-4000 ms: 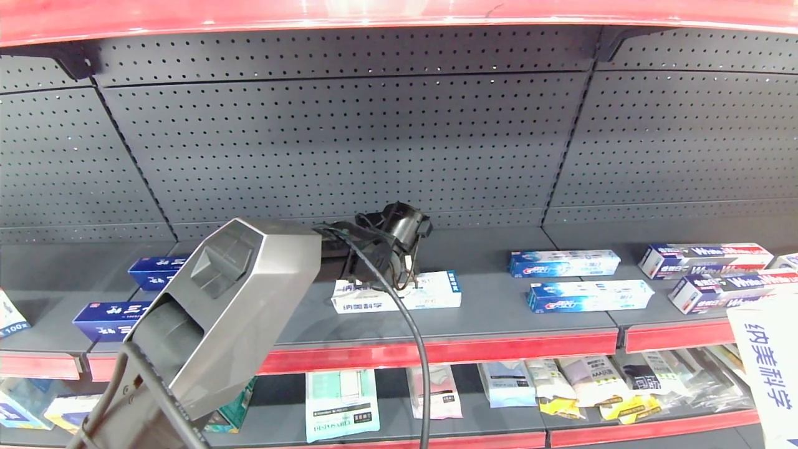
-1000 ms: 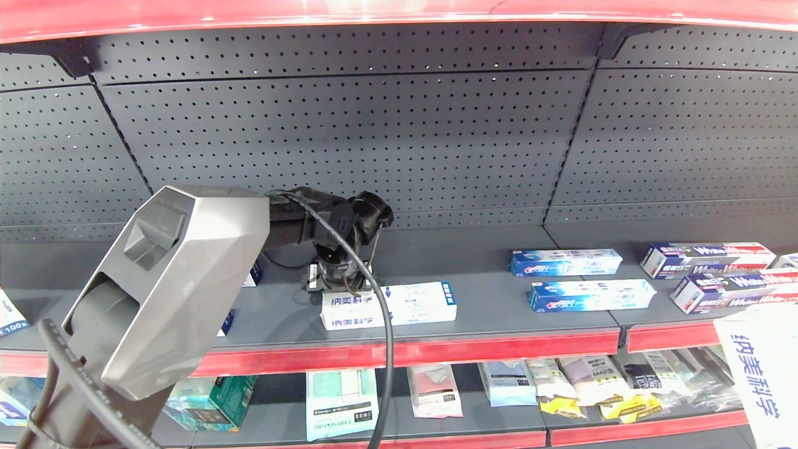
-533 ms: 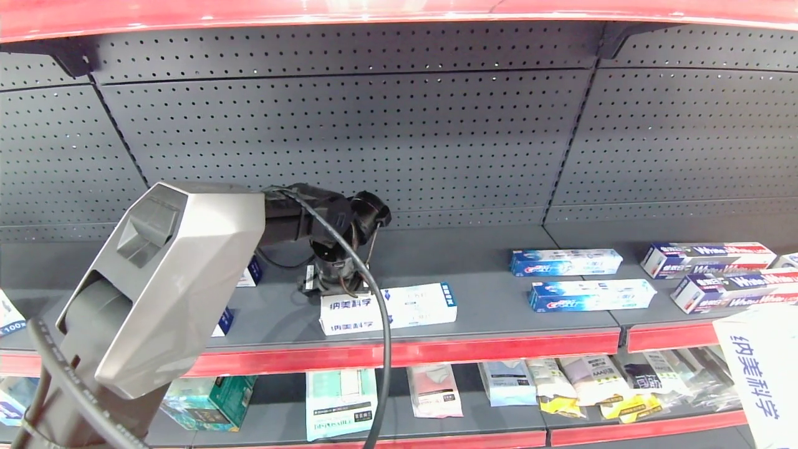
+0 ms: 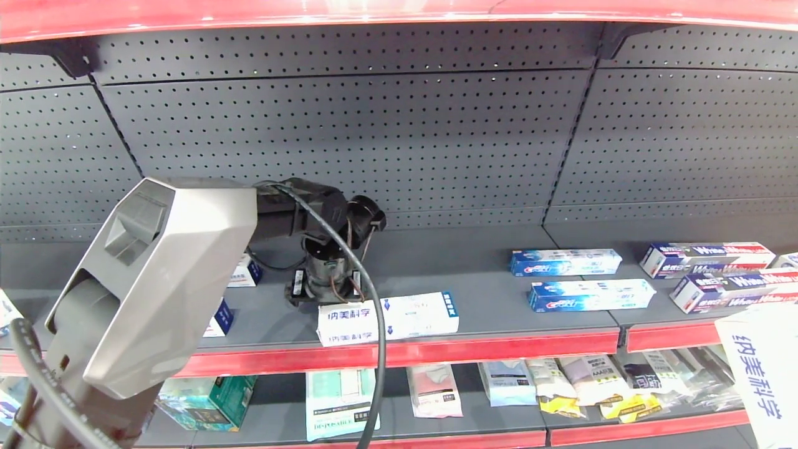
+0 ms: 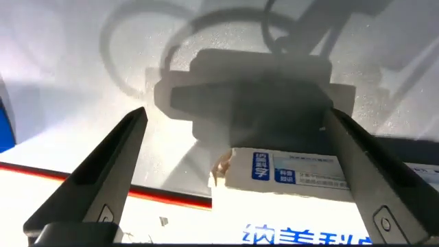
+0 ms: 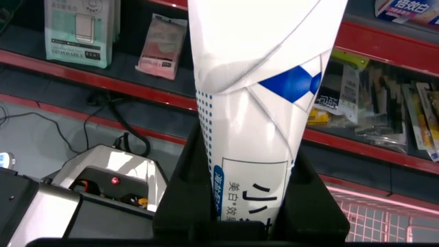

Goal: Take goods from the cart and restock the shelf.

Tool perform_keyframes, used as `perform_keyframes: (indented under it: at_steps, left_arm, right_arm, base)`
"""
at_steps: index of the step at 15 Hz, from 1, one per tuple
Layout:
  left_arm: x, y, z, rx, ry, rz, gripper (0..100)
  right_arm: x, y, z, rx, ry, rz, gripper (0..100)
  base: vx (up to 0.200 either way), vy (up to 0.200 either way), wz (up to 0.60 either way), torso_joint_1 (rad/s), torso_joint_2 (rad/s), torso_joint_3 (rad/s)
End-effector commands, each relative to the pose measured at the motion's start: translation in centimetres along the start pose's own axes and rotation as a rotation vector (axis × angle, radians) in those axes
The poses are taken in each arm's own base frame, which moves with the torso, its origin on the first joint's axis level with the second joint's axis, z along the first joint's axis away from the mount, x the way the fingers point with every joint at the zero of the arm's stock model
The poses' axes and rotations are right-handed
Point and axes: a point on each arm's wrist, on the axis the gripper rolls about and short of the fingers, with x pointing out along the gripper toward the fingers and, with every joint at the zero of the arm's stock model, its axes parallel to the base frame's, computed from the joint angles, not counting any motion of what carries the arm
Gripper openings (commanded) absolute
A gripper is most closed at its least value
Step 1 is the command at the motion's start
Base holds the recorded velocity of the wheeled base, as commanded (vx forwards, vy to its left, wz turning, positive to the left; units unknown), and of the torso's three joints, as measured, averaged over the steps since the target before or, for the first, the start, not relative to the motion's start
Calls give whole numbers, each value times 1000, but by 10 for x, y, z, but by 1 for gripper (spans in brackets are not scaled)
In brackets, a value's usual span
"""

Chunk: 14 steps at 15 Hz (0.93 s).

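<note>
Just below the left claw (image 4: 325, 294), the white box (image 4: 386, 318) now lies flat near the shelf (image 4: 499, 312) front. It's let go, fingers spread wide, pulling back! One stocked; the right claw (image 6: 248, 171) clamps a second box (image 6: 260, 103), next up.

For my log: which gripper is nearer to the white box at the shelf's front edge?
Left. The left gripper is just behind the white box; the right gripper, holding a second box, is far right.
</note>
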Motion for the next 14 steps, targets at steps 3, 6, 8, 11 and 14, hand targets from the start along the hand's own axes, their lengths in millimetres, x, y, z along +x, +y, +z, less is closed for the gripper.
perform_keyframes:
  at_steps: [3,6,8,11,14]
  left_arm:
    - [-7,7,-3,8,35,28,100]
    - [-10,10,-2,-2,30,25,100]
    - [-10,10,0,-10,17,17,100]
    - [-10,5,6,-34,-45,-24,100]
    - [-12,5,9,-46,-62,-40,100]
  right_arm:
    - [0,0,0,-18,-2,-2,0]
    - [0,0,0,-19,-3,-6,0]
    - [0,0,0,-23,-2,-7,0]
    - [0,0,0,-23,1,-6,0]
    - [0,0,0,-25,2,-6,0]
  base:
    - [0,0,0,0,0,0]
    - [0,0,0,0,0,0]
    - [0,0,0,0,0,0]
    - [0,0,0,0,0,0]
    - [0,0,0,0,0,0]
